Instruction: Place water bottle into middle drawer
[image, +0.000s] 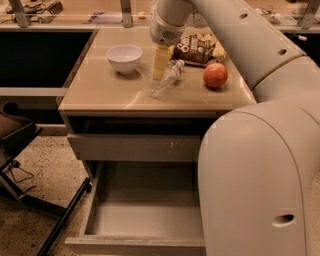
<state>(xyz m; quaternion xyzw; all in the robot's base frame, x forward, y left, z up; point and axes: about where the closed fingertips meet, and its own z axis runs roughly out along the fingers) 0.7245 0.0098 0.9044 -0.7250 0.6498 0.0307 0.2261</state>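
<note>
The water bottle (165, 77) lies on its side on the tan cabinet top (100, 90), cap pointing back right, between a white bowl and a red apple. My gripper (161, 61) hangs from the white arm right above and behind the bottle, its yellowish tip at the bottle's left side. I cannot tell whether it touches the bottle. The middle drawer (142, 217) is pulled open low in front of the cabinet, and the part of its grey floor that shows is bare. My arm hides its right part.
A white bowl (124, 57) stands at the back left of the top. A red apple (215, 75) and a snack bag (196, 47) lie at the right. A closed scratched drawer front (135, 147) sits above the open drawer. A black chair base (30, 200) stands at the left.
</note>
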